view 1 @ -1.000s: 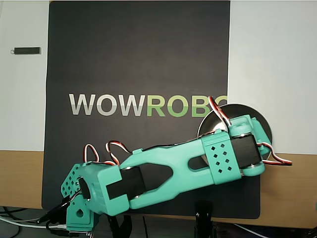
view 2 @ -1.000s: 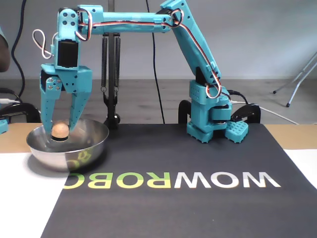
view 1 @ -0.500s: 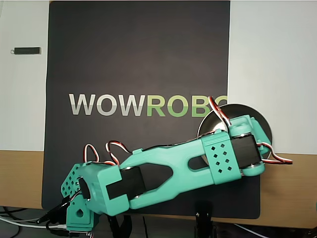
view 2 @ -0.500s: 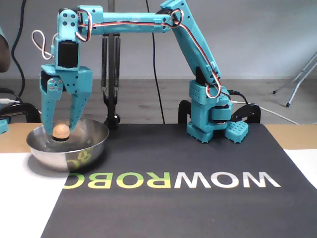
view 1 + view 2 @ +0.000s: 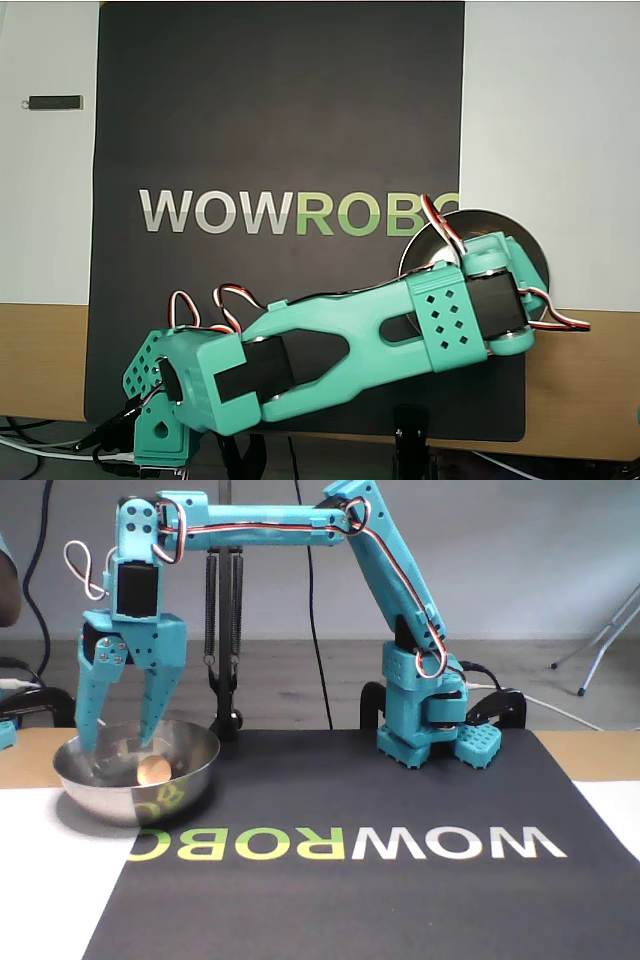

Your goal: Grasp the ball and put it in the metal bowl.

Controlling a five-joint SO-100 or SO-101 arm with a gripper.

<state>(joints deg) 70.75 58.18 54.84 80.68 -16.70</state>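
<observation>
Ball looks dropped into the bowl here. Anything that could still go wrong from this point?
The gripper hangs open with its fingertips below the rim of the metal bowl, so a sideways retreat might clip the rim and shove or tip the bowl. The ball lies loose on the smooth bottom right by the tips; a finger could knock it, perhaps out.

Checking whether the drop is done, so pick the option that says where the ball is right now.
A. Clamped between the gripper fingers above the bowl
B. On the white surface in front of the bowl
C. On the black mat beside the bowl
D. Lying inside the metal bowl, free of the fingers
D. In the fixed view the ball lies inside the metal bowl, below the spread fingers of the open gripper, touching neither.
</observation>
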